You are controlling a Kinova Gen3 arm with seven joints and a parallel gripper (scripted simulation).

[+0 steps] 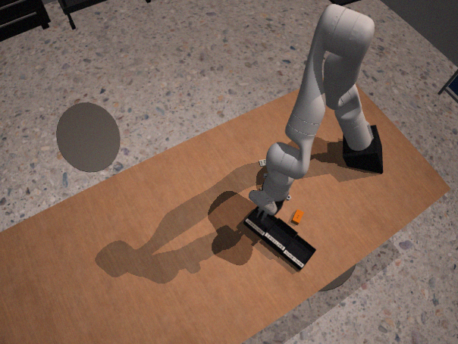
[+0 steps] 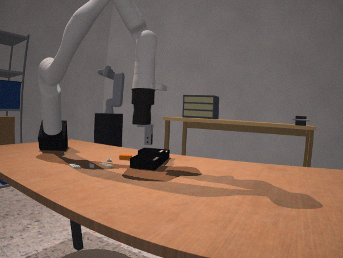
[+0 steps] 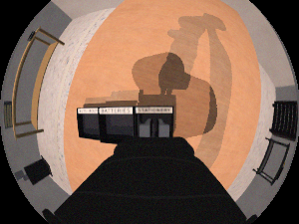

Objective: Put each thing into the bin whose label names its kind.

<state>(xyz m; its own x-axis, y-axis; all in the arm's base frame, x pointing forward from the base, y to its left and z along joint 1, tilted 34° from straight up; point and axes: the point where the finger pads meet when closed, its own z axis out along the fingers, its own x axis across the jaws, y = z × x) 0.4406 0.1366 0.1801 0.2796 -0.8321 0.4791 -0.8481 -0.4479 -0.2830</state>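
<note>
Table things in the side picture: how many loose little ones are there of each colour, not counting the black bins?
Orange block: 1
Whitish pieces: 4
Total: 5
</note>
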